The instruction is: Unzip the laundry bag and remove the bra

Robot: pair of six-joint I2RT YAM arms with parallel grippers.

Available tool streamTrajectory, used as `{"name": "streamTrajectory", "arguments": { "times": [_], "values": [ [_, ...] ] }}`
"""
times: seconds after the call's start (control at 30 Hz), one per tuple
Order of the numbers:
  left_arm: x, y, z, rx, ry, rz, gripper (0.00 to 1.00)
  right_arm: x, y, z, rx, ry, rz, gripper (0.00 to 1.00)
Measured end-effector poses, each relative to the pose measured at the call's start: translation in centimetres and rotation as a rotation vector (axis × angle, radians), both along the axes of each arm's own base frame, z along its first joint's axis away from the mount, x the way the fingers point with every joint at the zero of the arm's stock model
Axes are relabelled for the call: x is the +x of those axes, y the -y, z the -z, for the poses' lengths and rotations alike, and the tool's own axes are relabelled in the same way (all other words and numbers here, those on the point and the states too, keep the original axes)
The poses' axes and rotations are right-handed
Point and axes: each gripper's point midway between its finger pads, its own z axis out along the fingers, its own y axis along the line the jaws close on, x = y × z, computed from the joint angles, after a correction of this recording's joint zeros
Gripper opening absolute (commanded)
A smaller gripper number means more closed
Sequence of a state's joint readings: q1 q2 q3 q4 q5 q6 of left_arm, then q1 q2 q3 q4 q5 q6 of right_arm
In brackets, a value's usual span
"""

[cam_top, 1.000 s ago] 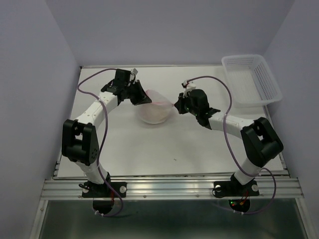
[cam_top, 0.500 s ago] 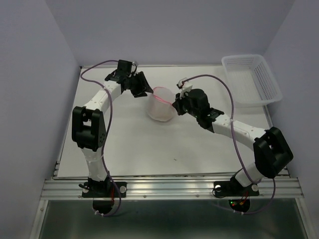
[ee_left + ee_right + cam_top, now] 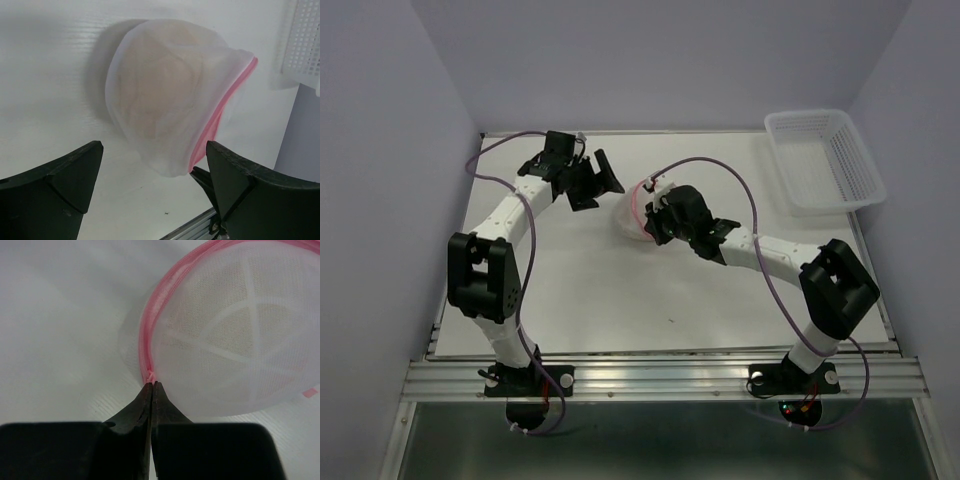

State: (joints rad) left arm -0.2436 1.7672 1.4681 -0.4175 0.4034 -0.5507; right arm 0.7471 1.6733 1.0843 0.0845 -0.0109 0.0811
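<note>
Your left gripper (image 3: 598, 187) has let go, jaws wide; your right gripper (image 3: 151, 385) pinches the laundry bag (image 3: 227, 345) at its rim

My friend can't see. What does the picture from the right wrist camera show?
The right claw is pinched shut on the pink zipper edge of a round white mesh bag, with the white table behind it. A pale beige cloth shows faintly through the mesh.

White-black arms (image 3: 505, 215), apparently purple cables (image 3: 705, 163)
</note>
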Motion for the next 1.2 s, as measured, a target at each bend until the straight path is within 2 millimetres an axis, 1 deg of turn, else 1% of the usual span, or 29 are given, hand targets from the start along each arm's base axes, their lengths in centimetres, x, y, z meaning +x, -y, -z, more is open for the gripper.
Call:
{"name": "streamTrajectory", "arguments": {
  "times": [0.1, 0.17, 0.2, 0.33, 0.37, 0.43, 0.5, 0.6, 0.63, 0.67, 0.7, 0.73, 0.77, 0.8, 1.0, 1.2],
  "values": [
    [-1.8, 0.1, 0.0, 0.001, -0.008, 0.005, 0.95, 0.3, -0.3, -0.7, 0.006, 0.015, -0.004, 0.01],
    [-2.4, 0.6, 0.0, 0.003, -0.009, 0.014, 0.94, 0.5, -0.5, -1.2, 0.012, 0.025, -0.006, 0.01],
    [-2.8, 1.0, 0.1, 0.005, -0.009, 0.025, 0.94, 0.5, -0.5, -1.2, 0.012, 0.026, -0.006, 0.01],
    [-4.0, 3.8, -0.2, -0.006, 0.001, 0.095, 0.89, 0.6, -0.5, -1.3, 0.009, 0.029, -0.008, 0.01],
    [-4.3, 4.4, -0.3, -0.011, 0.005, 0.111, 0.84, 0.5, -0.5, -1.3, 0.009, 0.029, -0.012, 0.01],
    [-4.9, 5.5, -0.2, -0.022, -0.001, 0.142, 0.81, 0.5, -0.6, -1.3, 0.009, 0.029, -0.016, 0.01],
    [-5.0, 6.1, 0.4, -0.024, -0.016, 0.157, 0.75, 0.5, -0.6, -1.3, 0.010, 0.029, -0.017, 0.01],
    [-4.9, 6.2, 1.8, -0.019, -0.050, 0.157, 0.61, 0.5, -0.6, -1.3, 0.010, 0.030, -0.016, 0.01],
    [-4.9, 6.3, 2.1, -0.017, -0.060, 0.155, 0.46, 0.5, -0.6, -1.3, 0.010, 0.030, -0.016, 0.01],
    [-4.8, 6.2, 2.5, -0.015, -0.070, 0.155, 0.37, 0.5, -0.6, -1.3, 0.011, 0.031, -0.016, 0.01],
    [-4.8, 6.2, 2.7, -0.017, -0.078, 0.149, 0.31, 0.5, -0.5, -1.4, 0.012, 0.032, -0.016, 0.01],
    [-4.7, 6.2, 3.1, -0.014, -0.086, 0.148, 0.13, 0.5, -0.5, -1.4, 0.012, 0.033, -0.016, 0.01],
    [-4.7, 6.2, 3.2, -0.014, -0.091, 0.149, 0.05, 0.4, -0.5, -1.5, 0.015, 0.035, -0.016, 0.01],
    [-4.6, 6.4, 3.3, -0.018, -0.095, 0.154, 0.00, 0.4, -0.5, -1.6, 0.018, 0.038, -0.015, 0.01],
    [-4.0, 6.9, 2.7, -0.030, -0.083, 0.159, 0.00, 0.8, 0.1, -1.3, 0.011, 0.045, 0.023, 0.01],
    [-3.6, 6.6, 2.4, -0.038, -0.090, 0.129, 0.00, 1.0, 1.6, -0.7, -0.004, 0.046, 0.112, 0.01]
  ]
}}
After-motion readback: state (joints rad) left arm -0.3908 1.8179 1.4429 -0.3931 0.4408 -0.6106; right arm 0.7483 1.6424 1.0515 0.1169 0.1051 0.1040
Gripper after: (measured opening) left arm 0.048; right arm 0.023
